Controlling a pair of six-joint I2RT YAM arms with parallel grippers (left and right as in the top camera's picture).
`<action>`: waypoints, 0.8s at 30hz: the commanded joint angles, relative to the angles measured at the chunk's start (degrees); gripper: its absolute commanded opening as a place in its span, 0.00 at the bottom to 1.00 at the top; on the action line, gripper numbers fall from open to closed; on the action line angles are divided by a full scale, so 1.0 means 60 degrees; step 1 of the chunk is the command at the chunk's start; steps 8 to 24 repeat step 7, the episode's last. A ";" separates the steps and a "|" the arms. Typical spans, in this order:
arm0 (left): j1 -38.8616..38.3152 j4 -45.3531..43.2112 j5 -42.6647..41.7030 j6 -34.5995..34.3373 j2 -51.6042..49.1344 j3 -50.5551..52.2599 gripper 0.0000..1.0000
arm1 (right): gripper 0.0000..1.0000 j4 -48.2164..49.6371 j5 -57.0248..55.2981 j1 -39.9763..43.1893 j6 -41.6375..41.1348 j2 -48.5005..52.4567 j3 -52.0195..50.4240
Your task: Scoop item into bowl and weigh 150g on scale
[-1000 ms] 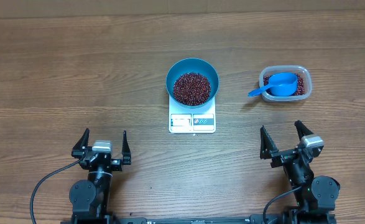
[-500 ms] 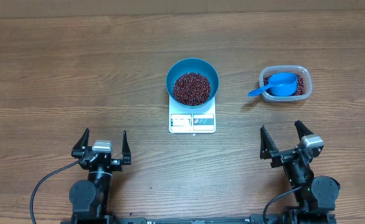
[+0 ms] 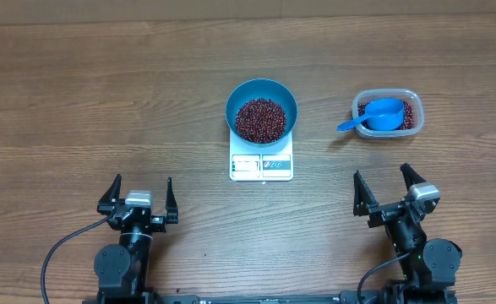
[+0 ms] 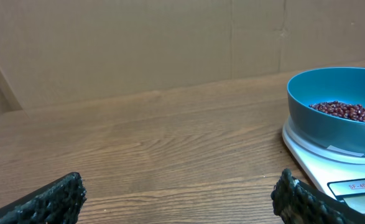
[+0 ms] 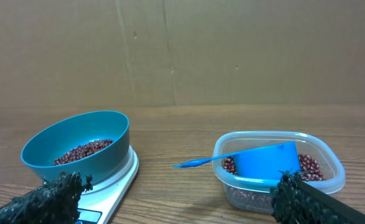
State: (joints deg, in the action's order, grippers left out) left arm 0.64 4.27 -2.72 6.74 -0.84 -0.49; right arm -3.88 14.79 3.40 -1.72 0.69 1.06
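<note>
If the blue bowl [image 3: 261, 95] gets bumped, it could slide off the scale [image 3: 261, 166] and spill the beans [image 3: 260, 120]. The left gripper [image 3: 143, 187] and right gripper [image 3: 381, 181] are wide open, holding nothing.

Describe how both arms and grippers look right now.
Both are black. The left gripper and right gripper each have two tapered fingers with rough, pebbled faces and a silver-grey block between them. A black cable loops from each base.

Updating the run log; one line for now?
left gripper open | right gripper open | beans in blue bowl on scale | scoop in tub
</note>
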 commanded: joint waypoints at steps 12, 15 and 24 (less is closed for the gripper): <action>0.0062 0.0000 0.0036 0.0011 0.0106 0.0040 1.00 | 1.00 0.0062 0.0080 0.0069 0.0047 -0.0087 -0.0102; 0.0062 0.0000 0.0036 0.0011 0.0106 0.0040 1.00 | 1.00 0.0062 0.0080 0.0069 0.0047 -0.0087 -0.0102; 0.0062 0.0000 0.0036 0.0011 0.0106 0.0040 1.00 | 1.00 0.0062 0.0080 0.0069 0.0047 -0.0087 -0.0102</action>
